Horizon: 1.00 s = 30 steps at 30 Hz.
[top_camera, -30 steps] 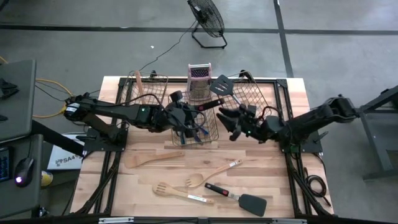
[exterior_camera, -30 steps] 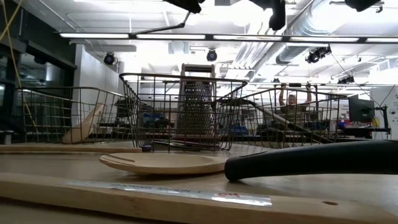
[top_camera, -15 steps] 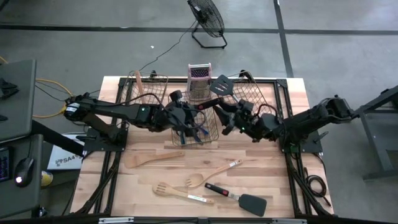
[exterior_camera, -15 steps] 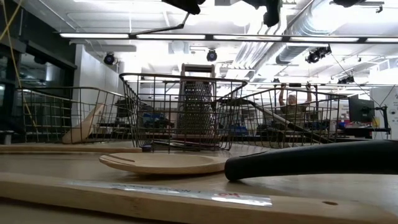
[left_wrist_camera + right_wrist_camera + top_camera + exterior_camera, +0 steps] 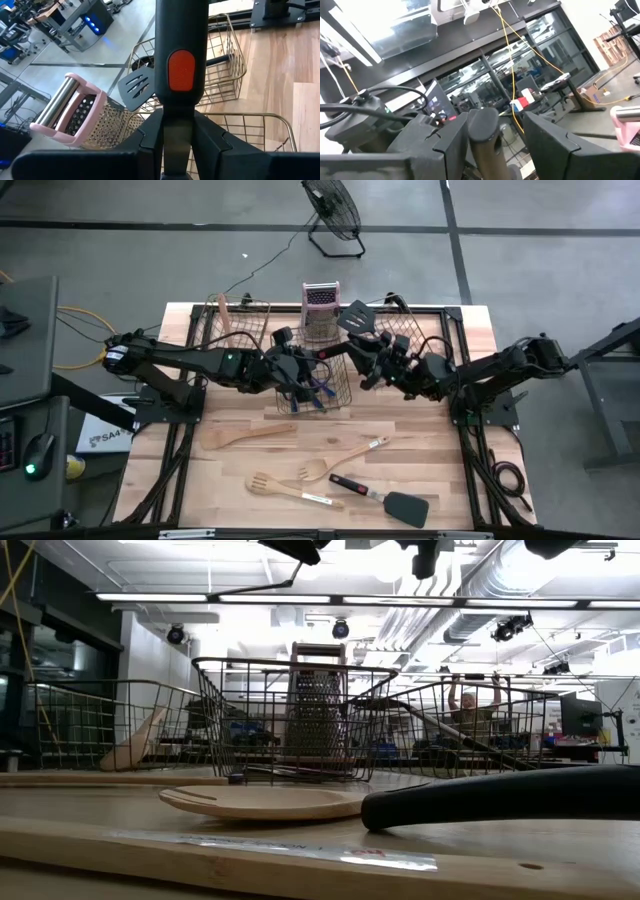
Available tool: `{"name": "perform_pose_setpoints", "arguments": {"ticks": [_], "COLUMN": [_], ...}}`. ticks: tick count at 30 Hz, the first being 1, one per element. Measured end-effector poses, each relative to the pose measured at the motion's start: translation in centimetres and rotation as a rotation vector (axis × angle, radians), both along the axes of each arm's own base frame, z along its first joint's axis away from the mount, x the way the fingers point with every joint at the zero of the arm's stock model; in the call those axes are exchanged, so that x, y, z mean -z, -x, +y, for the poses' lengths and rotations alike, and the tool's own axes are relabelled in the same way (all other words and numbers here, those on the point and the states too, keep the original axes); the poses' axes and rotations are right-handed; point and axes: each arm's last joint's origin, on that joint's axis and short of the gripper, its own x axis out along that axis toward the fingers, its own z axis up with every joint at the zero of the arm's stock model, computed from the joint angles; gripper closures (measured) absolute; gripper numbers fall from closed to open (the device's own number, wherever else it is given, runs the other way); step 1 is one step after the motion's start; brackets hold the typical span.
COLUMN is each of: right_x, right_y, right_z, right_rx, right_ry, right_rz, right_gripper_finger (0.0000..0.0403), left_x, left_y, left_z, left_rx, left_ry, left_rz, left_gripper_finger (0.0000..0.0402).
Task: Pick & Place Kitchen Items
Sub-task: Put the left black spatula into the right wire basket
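Observation:
Over the middle wire basket point(image 5: 318, 385), my left gripper point(image 5: 303, 366) point(image 5: 178, 116) is shut on a black spatula with a red-black handle point(image 5: 181, 60). The handle points away toward my right gripper; the spatula's head is hidden. My right gripper point(image 5: 363, 363) point(image 5: 495, 121) faces it, open and tipped upward. Its fingers stand on either side of the handle's rounded free end point(image 5: 482, 125). I cannot tell whether they touch it. A second black spatula point(image 5: 137, 87) leans in the right basket point(image 5: 405, 330), its slotted head over the rim. My left gripper pinches the spatula's handle between its two fingers point(image 5: 150, 134), at the narrower part just below the red oval point(image 5: 178, 131). The fingers lie along the handle, which sticks out beyond them. The spatula is lifted clear above the middle basket.
A metal box grater point(image 5: 320, 305) stands at the far edge, with a left basket point(image 5: 238, 320) holding a wooden utensil beside it. On the near half lie a wooden spatula point(image 5: 245, 435), a spoon point(image 5: 340, 462), a slotted fork point(image 5: 285, 488) and a black spatula point(image 5: 385, 500). Purple-blue cutlery point(image 5: 318, 392) lies in the middle basket.
My right gripper has moved toward the table's left and a little toward the far edge, up to the free end of the held spatula's handle, tipping further upward. Its fingers have kept the same gap. My left gripper and the spatula have stayed where they were.

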Motion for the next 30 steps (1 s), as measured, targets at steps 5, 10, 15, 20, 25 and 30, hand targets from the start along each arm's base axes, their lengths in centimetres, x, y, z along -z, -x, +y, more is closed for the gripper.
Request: {"name": "perform_pose_setpoints", "arguments": {"ticks": [5, 10, 15, 20, 25, 30], "right_x": [0.12, 0.15, 0.14, 0.12, 0.21, 0.17], "right_y": [-0.08, -0.1, -0.09, -0.1, -0.12, 0.02], "right_z": [-0.38, -0.36, -0.38, -0.34, -0.34, -0.48], "right_rx": [0.01, 0.007, 0.009, -0.003, 0.016, 0.074], "right_ry": [-0.001, 0.001, 0.001, 0.015, 0.026, 0.005], "right_rz": [0.013, 0.018, 0.018, 0.022, 0.042, 0.045], "right_gripper_finger": [0.023, 0.028, 0.0351, 0.0363, 0.0363, 0.0363], "left_x": [0.01, 0.02, 0.04, 0.02, -0.03, -0.05], "left_y": [0.0, 0.0, 0.0, 0.01, -0.03, -0.02], "left_z": [0.0, 0.01, 0.01, -0.01, -0.06, -0.06], "left_rx": [0.001, 0.001, 0.003, 0.009, 0.021, 0.021], "left_ry": [0.001, 0.002, 0.005, 0.009, 0.015, 0.01], "left_rz": [0.0, 0.001, 0.001, 0.001, -0.004, -0.002], "left_gripper_finger": [0.0332, 0.0332, 0.0332, 0.0333, 0.028, 0.0235]}}
